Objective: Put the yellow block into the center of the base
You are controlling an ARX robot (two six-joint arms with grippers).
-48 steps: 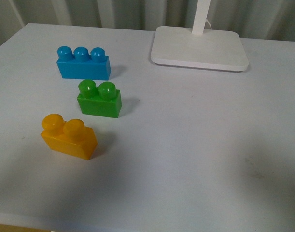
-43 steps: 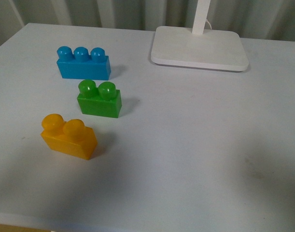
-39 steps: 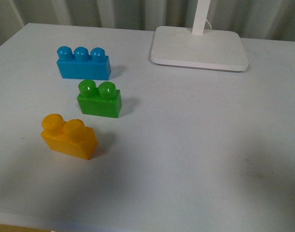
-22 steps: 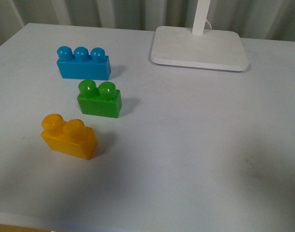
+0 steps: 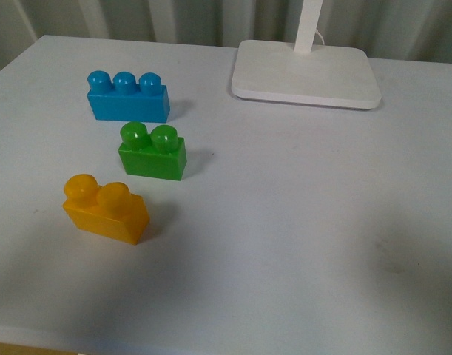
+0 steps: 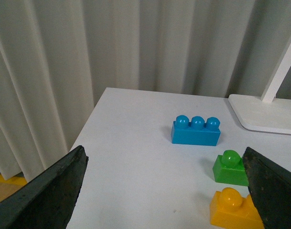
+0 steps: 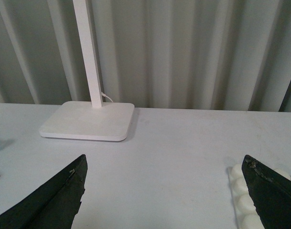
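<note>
Status: nothing done so far, judging by the layout. Yellow block sits on the desk, lower left of the front frame, studs up, nothing touching it. Green block is just above it in frame and blue block is higher, upper left; all three stand apart. Lamp foot is at upper centre-right, its post running out the top. Base isn't in the front view at all. Only a sliver of white studs shows in the right wrist view, partly hidden by one finger of the right gripper, so I can't tell whether its centre is free. No arm in the front view. Left gripper is spread wide with nothing between its fingers; its camera looks across the desk at all three blocks, yellow nearest. Right gripper is likewise spread wide and empty. Left to do: everything, i.e. reach, pinch the yellow block, carry it to the base, line it up on the centre studs, press down. My read: the left arm is better placed for the pick, and the base looks to be on the right arm's side, well apart from the block.
</note>
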